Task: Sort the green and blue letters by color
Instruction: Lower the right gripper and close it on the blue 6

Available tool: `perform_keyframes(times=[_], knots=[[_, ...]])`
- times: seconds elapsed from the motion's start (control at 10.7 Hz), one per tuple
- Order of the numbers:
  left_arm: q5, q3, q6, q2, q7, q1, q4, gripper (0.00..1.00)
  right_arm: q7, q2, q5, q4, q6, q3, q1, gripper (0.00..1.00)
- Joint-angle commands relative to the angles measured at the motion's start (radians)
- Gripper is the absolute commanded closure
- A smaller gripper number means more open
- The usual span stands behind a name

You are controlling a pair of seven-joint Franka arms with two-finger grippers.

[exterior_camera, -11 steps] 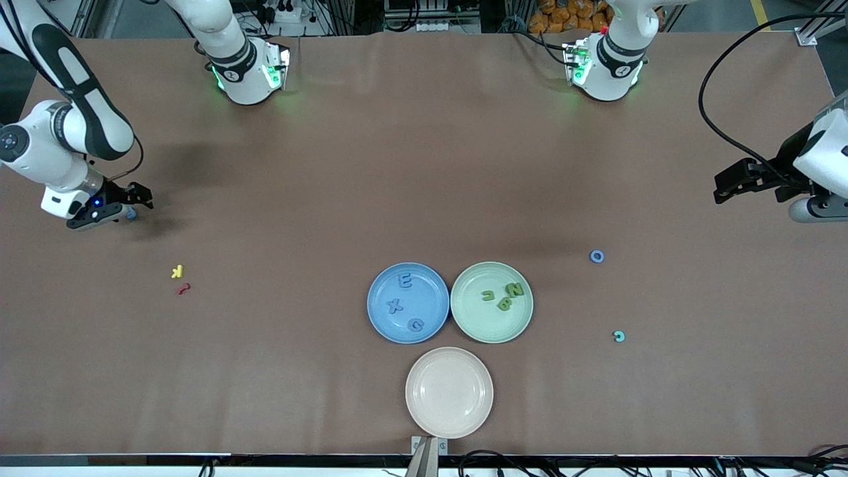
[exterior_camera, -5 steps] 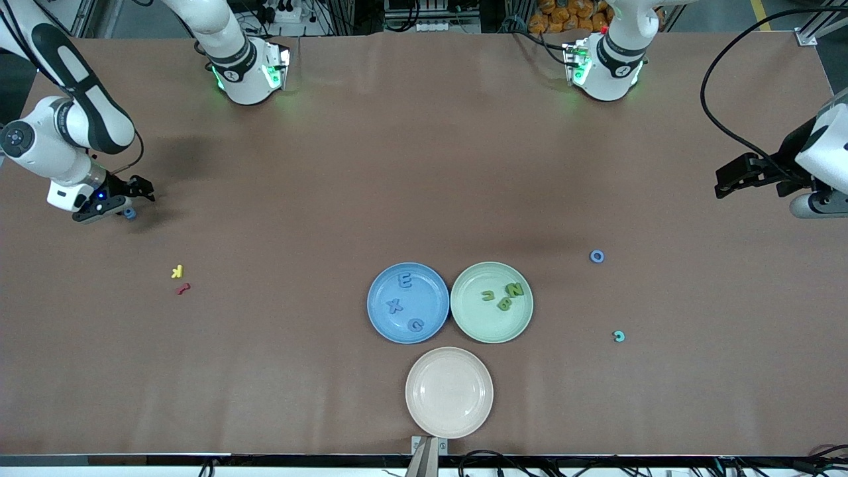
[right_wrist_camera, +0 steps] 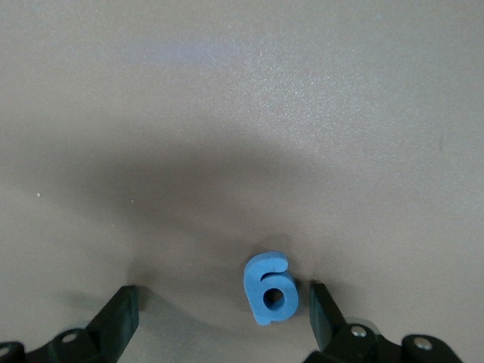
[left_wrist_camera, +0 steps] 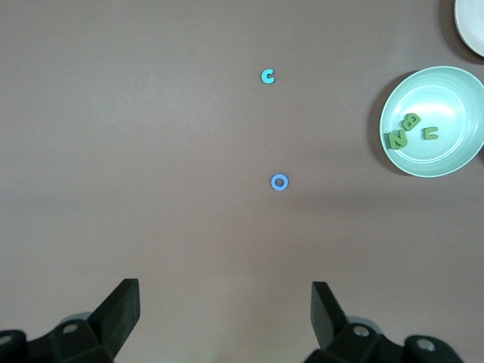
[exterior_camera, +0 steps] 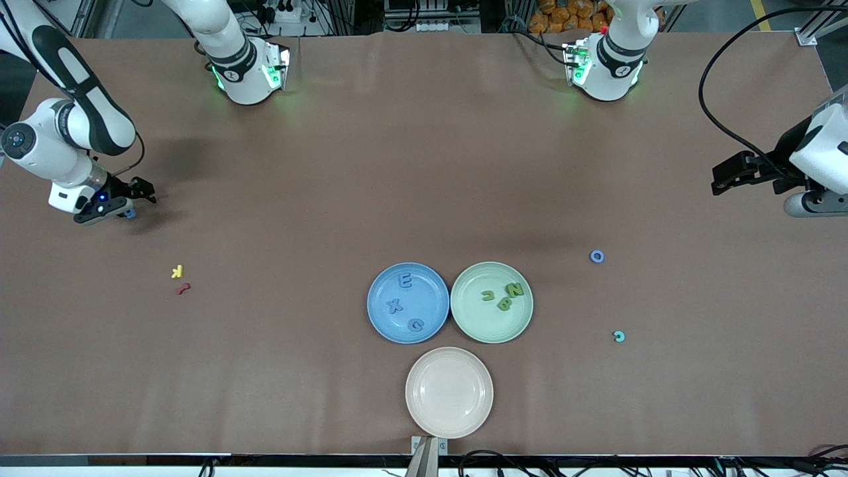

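Note:
A blue piece shaped like a 6 (right_wrist_camera: pixel 271 289) lies on the table at the right arm's end; it also shows in the front view (exterior_camera: pixel 130 213). My right gripper (right_wrist_camera: pixel 223 310) is open and low around it, with the piece close beside one finger; in the front view the gripper (exterior_camera: pixel 134 202) is at the table's edge. Three blue letters (exterior_camera: pixel 405 303) lie in the blue plate (exterior_camera: pixel 381 285). Three green letters (exterior_camera: pixel 505 295) lie in the green plate (exterior_camera: pixel 483 328). A blue O (exterior_camera: pixel 597 256) lies on the table toward the left arm's end. My left gripper (exterior_camera: pixel 723 180) is open and empty, waiting above that end.
A cyan C (exterior_camera: pixel 619 336) lies nearer the camera than the blue O. A yellow K (exterior_camera: pixel 177 271) and a red squiggle (exterior_camera: pixel 183 289) lie near the right arm's end. A pale pink plate (exterior_camera: pixel 424 371) sits nearest the camera. The left wrist view shows the O (left_wrist_camera: pixel 279 182), C (left_wrist_camera: pixel 268 76) and green plate (left_wrist_camera: pixel 446 155).
My right hand has shifted slightly away from the camera while the blue 6 stayed in place between its fingers. My left gripper has drifted a little.

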Motion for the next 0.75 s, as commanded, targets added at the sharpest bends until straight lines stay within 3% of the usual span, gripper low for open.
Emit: perform_keyframes(times=[0.0,0.09,0.19,0.65], knots=[[-0.018,-0.011,-0.021,0.006,0.013,0.009,0.020,0.00,-0.007,0.014,-0.029,0.015,0.004,0.013,-0.020,0.14],[-0.018,-0.012,-0.021,0.004,0.013,0.007,0.020,0.00,-0.001,0.013,-0.029,0.016,0.003,0.014,-0.023,0.89],[-0.018,-0.012,-0.021,0.003,0.013,0.007,0.020,0.00,0.003,0.014,-0.029,0.016,0.003,0.014,-0.026,1.00],[-0.023,-0.035,-0.022,-0.025,-0.001,-0.008,0.017,0.00,-0.004,0.010,-0.029,0.035,-0.002,0.017,-0.014,1.00]])
